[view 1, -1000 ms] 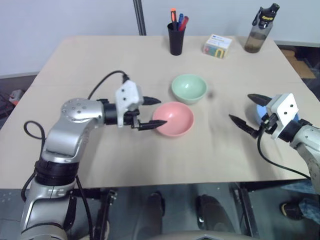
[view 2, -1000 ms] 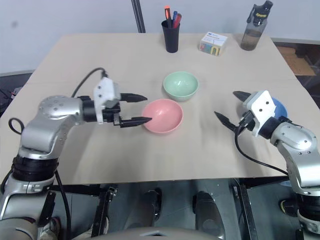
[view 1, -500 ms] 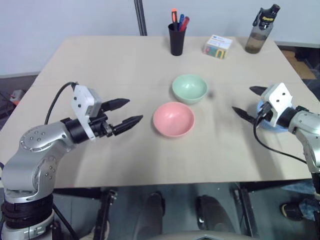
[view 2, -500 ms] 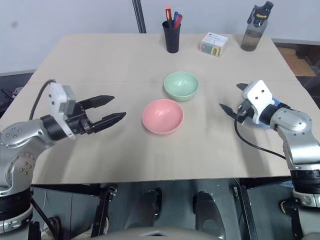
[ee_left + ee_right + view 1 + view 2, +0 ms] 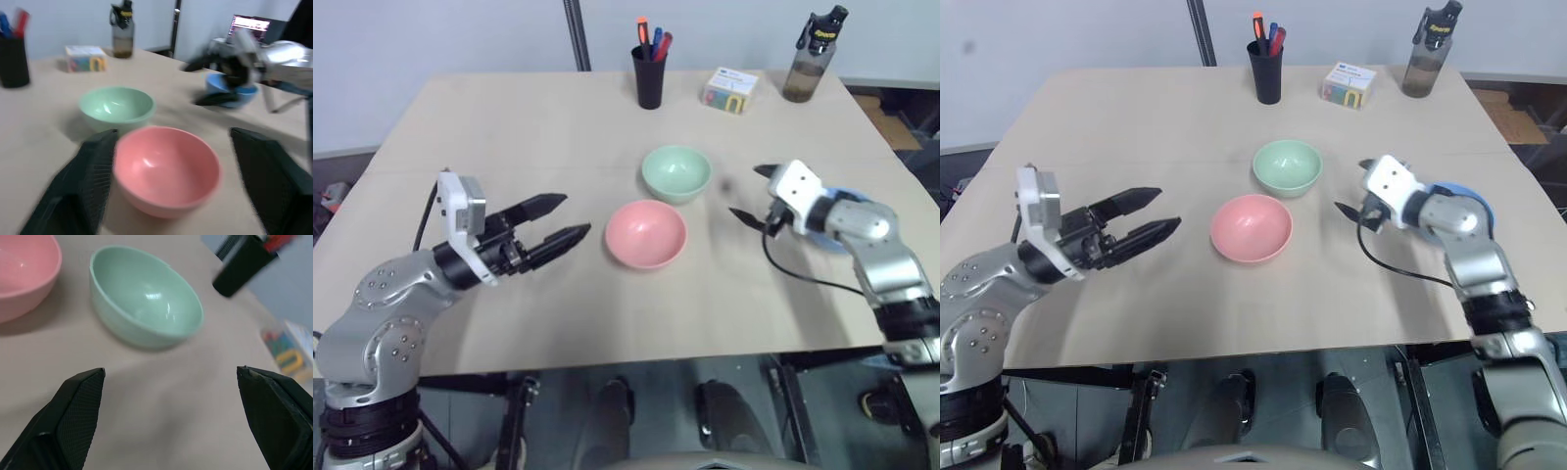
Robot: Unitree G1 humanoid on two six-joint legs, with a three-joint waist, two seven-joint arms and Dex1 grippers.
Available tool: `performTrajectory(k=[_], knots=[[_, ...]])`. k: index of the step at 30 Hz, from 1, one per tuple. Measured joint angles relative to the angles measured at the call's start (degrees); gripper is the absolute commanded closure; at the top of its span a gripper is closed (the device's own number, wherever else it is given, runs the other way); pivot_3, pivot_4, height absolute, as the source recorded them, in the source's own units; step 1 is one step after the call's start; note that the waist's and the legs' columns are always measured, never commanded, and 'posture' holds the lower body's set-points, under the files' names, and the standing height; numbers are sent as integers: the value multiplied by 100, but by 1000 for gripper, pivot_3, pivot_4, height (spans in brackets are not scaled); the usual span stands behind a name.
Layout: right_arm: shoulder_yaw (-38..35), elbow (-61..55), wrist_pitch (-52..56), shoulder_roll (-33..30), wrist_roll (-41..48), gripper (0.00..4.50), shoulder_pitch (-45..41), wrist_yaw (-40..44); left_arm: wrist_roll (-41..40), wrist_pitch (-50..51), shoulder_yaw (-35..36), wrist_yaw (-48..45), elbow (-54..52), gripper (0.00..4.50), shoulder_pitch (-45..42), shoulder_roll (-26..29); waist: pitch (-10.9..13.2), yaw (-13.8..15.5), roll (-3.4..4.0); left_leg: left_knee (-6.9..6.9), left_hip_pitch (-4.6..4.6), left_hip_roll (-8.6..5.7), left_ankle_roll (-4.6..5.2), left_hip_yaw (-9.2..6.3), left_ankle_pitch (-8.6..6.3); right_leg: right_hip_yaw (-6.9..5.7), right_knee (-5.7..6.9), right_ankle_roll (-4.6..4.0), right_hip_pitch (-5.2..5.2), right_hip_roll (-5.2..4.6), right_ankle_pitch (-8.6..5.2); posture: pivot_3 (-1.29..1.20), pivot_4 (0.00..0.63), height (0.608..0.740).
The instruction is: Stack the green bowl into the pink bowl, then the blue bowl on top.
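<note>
The pink bowl (image 5: 646, 233) sits upright and empty at the table's middle. Just behind it and slightly right stands the green bowl (image 5: 675, 173), also empty. Part of the blue bowl (image 5: 1459, 187) shows at the right, behind my right forearm. My left gripper (image 5: 573, 215) hovers open and empty a short way left of the pink bowl, pointing at it. Open as well, my right gripper (image 5: 746, 190) is right of the green bowl, its fingers facing that bowl (image 5: 146, 298) with a gap of bare table between.
Along the far edge stand a black pen cup (image 5: 649, 73), a colourful small box (image 5: 730, 90) and a dark water bottle (image 5: 808, 54). The table's right edge (image 5: 901, 166) lies just beyond the blue bowl.
My left gripper drew back leftward from the pink bowl's rim. My right gripper moved away from the blue bowl, leftward toward the green bowl.
</note>
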Motion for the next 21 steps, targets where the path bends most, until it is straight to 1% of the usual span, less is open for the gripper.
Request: performTrajectory(k=[3,7,8,9,10,12,13,14,17,19,21], knots=[[437,1212,-721,433,-355,0,-691,153,121,3,33,334,-35,34,51,28,1,14,1,-1,-6,-1,-1,-2,0,-1,-1,3,-1,0,7,0,150,740],[883,2571,-1693,813,-875,0,-1438,169,0,58,288,385,-133,34,227,198,3,40,0,-14,-10,-5,-2,-6,1,-2,-9,4,-4,-2,9,0,150,740],[965,3047,-2019,911,-1034,393,-1696,147,-89,73,425,405,-202,0,321,237,3,40,0,-18,-10,-5,-2,-6,1,-2,-11,4,-4,-3,9,0,150,740],[988,3140,-2078,920,-1068,498,-1746,142,-111,74,443,419,-219,0,323,240,3,43,0,-19,-10,-5,-2,-8,1,-3,-11,4,-4,-3,9,0,150,740],[1027,3438,-2248,997,-1173,762,-1896,106,-152,78,510,471,-290,0,392,243,2,36,-1,-20,-8,-5,-3,-9,1,-5,-11,3,-3,-3,9,0,150,740],[1137,4004,-2491,1143,-1388,1602,-2173,49,-243,123,631,585,-452,0,586,242,3,13,0,-24,-5,-5,-3,-9,1,-3,-10,2,-4,-3,9,0,150,740],[1207,4244,-2607,1184,-1515,2108,-2280,3,-315,138,698,651,-562,0,703,236,3,10,0,-24,-5,-5,-3,-9,1,-3,-9,2,-5,-2,8,0,150,740],[1256,4433,-2708,1208,-1618,2514,-2363,-44,-367,148,748,704,-670,0,819,228,4,7,1,-27,-4,-5,-3,-9,1,-3,-8,1,-5,-2,8,0,150,740],[1307,4833,-2929,1254,-1843,3924,-2515,-143,-420,154,907,846,-900,0,1125,199,4,16,1,-29,-3,-4,-4,-11,2,-4,-7,-2,-7,-1,6,0,150,740],[1307,4952,-2969,1303,-1908,4355,-2571,-153,-413,145,980,936,-953,0,1248,191,4,15,2,-29,-4,-5,-4,-10,2,-4,-7,-5,-7,-2,5,0,150,740],[1310,5091,-3046,1331,-1963,4355,-2663,-168,-376,77,1090,1010,-977,0,1397,167,4,12,2,-29,-3,-5,-5,-10,2,-3,-7,-5,-7,-2,5,0,150,740]])
